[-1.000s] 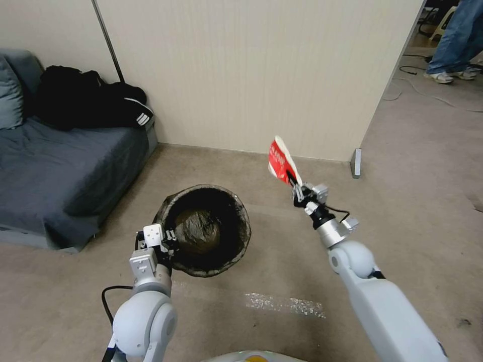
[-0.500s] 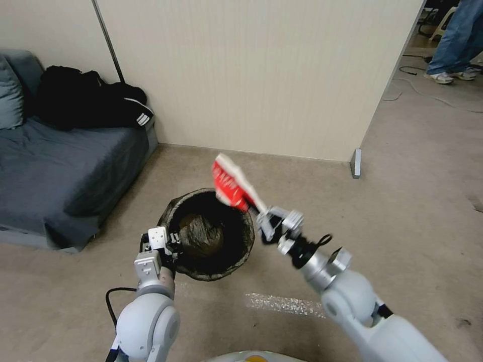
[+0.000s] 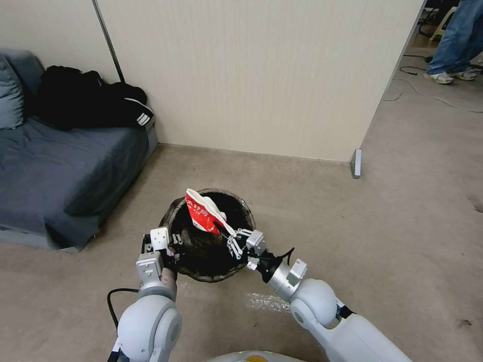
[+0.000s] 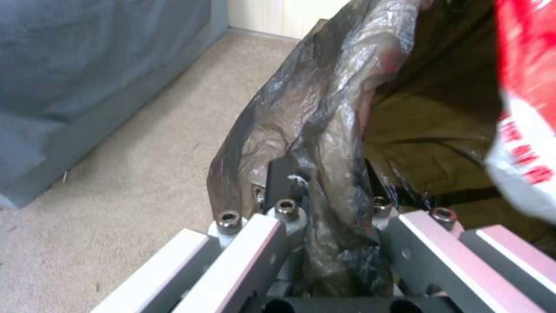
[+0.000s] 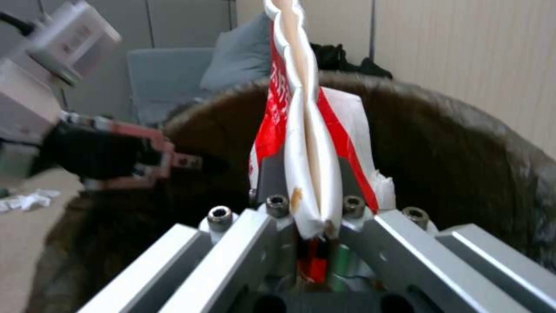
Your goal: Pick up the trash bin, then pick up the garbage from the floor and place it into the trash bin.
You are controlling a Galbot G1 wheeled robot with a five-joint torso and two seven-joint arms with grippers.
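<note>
The trash bin [image 3: 170, 217], lined with a dark crinkled bag, hangs just above the floor [image 3: 402, 226], tilted toward me. My left gripper [image 3: 168, 250] is shut on its near-left rim; the left wrist view shows the fingers pinching the bag-covered rim [image 4: 316, 130]. My right gripper [image 3: 227, 236] is shut on a red-and-white paper cup [image 3: 201, 213], which it holds over the bin's mouth. In the right wrist view the cup [image 5: 307, 143] stands pinched between the fingers, with the bin's wall [image 5: 451, 130] behind. A crumpled white tissue [image 5: 26, 201] lies on the carpet.
A grey sofa [image 3: 50, 166] with a black jacket [image 3: 90, 98] stands at the left. A beige partition wall [image 3: 251, 75] with a metal foot [image 3: 356, 163] closes off the back. Cables [image 3: 417, 85] trail on the carpet at the far right.
My right gripper has swung the cup left and down, from above the bare carpet to over the bin's mouth. The left gripper has held the bin almost still.
</note>
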